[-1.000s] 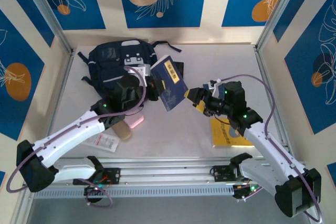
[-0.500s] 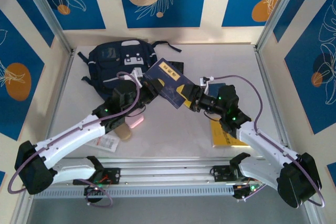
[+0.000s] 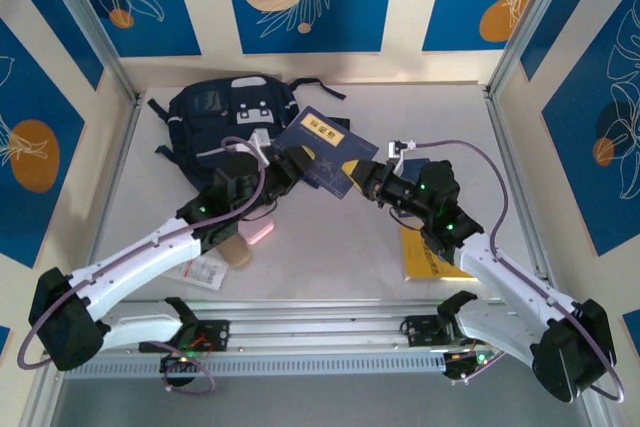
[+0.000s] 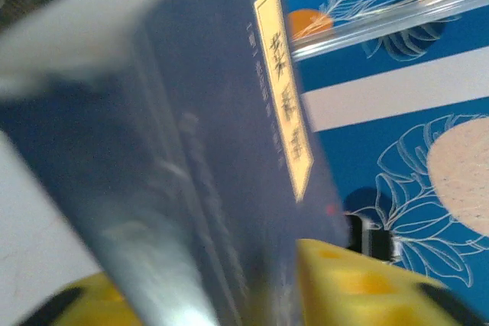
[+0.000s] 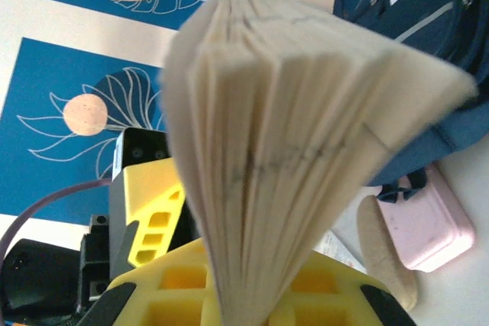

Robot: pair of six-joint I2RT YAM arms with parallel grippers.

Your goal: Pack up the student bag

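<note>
Student bag (image 3: 225, 112) lay upper left of centre; left gripper (image 3: 289, 169) met navy book (image 3: 322, 150) at left edge, jaws partly open, whether moving impossible to tell; navy book tilted mid-frame, just right of bag; right gripper (image 3: 363, 177) clamped its right edge; yellow book (image 3: 425, 257) lower right.

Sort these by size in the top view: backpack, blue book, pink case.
1. Navy-blue fabric backpack
2. dark blue book with yellow label (held up nearer the camera, yet smaller)
3. small pink case, partly hidden
</note>
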